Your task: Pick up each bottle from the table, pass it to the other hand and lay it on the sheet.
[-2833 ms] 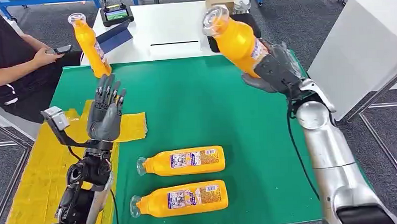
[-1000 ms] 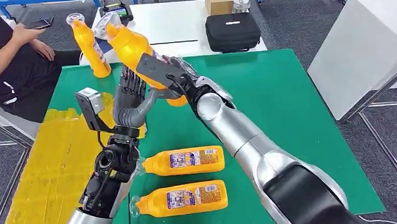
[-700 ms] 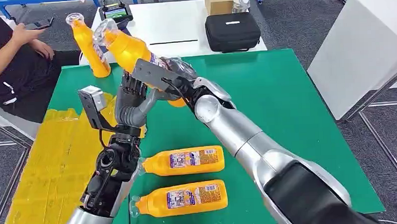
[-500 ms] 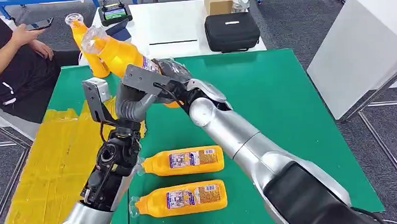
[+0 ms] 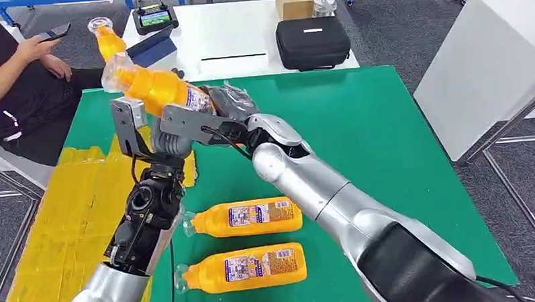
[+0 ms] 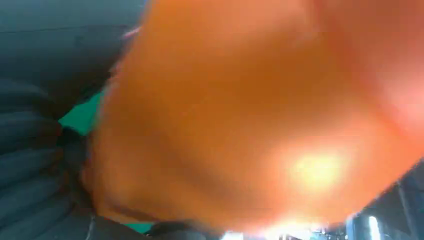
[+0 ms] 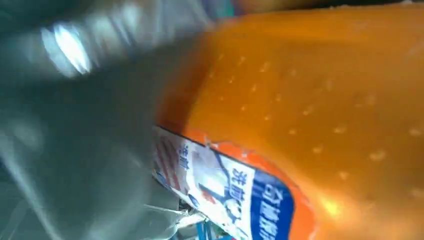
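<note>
Right hand [image 5: 231,105] grips bottle [image 5: 152,86] above sheet [image 5: 59,225].

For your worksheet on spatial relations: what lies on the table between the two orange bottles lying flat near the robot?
Nothing: in the head view only bare green table cover separates the upper lying bottle from the lower lying bottle.

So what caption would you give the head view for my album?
Right hand holds an orange bottle against the left hand; two bottles lie on the green table.
</note>
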Controlling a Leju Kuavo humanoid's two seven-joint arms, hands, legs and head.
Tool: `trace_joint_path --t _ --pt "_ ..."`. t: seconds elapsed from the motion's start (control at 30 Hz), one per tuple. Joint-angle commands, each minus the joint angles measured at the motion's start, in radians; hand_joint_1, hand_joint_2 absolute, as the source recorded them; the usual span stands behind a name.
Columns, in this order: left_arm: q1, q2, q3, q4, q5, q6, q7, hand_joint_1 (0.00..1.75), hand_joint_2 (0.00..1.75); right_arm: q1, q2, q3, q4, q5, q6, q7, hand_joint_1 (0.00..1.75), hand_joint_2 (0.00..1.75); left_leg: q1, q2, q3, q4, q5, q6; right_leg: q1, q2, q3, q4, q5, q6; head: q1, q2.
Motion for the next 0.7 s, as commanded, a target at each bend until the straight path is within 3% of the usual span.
trace_joint_path --t 0.03,0.4,0.5,0.53,0.57,0.7 --pt "-0.138 -0.027 -0.098 0.043 0.008 -0.029 0.008 0.00 1.75 0.082 0.042 0.203 -0.057 -0.034 0.019 -0.024 1.75 1.75 0.001 -0.003 0.001 0.000 -0.001 -0.001 0.001 -0.004 0.002 0.000 -0.002 -0.001 0.000 0.000" --pt "-0.112 -0.030 -0.078 0.004 0.131 -0.055 -0.001 0.00 1.75 0.119 0.042 0.289 -0.066 -0.111 0.015 -0.014 1.75 1.75 0.002 -0.003 0.003 0.001 -0.002 -0.001 0.002 -0.004 0.005 0.000 -0.003 -0.001 -0.001 0.000" --pt "-0.083 -0.037 -0.066 -0.028 0.269 -0.107 0.002 0.00 1.75 0.133 0.042 0.315 -0.066 -0.136 0.012 -0.015 1.75 1.75 0.001 -0.002 0.001 0.000 -0.001 -0.001 0.001 -0.002 0.003 -0.001 -0.001 -0.001 0.000 0.000" --pt "-0.076 -0.030 -0.075 -0.040 0.289 -0.115 -0.002 1.64 1.75 0.136 0.042 0.322 -0.063 -0.138 0.006 -0.018 1.75 1.75 0.001 -0.002 0.004 0.000 -0.002 -0.001 0.001 -0.003 0.005 -0.001 -0.003 -0.001 0.000 0.000" --pt "-0.069 -0.027 -0.081 -0.054 0.291 -0.116 -0.007 1.75 1.75 0.139 0.042 0.323 -0.058 -0.138 -0.001 -0.016 1.75 1.75 0.002 -0.001 0.002 0.000 -0.002 -0.001 0.002 -0.002 0.004 -0.001 -0.002 -0.001 0.000 0.000" --pt "-0.054 -0.029 -0.100 -0.084 0.300 -0.124 -0.012 1.75 1.75 0.128 0.042 0.293 -0.006 -0.138 -0.020 -0.023 1.75 1.75 0.002 -0.003 0.001 0.000 -0.001 -0.001 0.002 -0.004 0.002 -0.001 -0.002 -0.001 0.000 0.000"
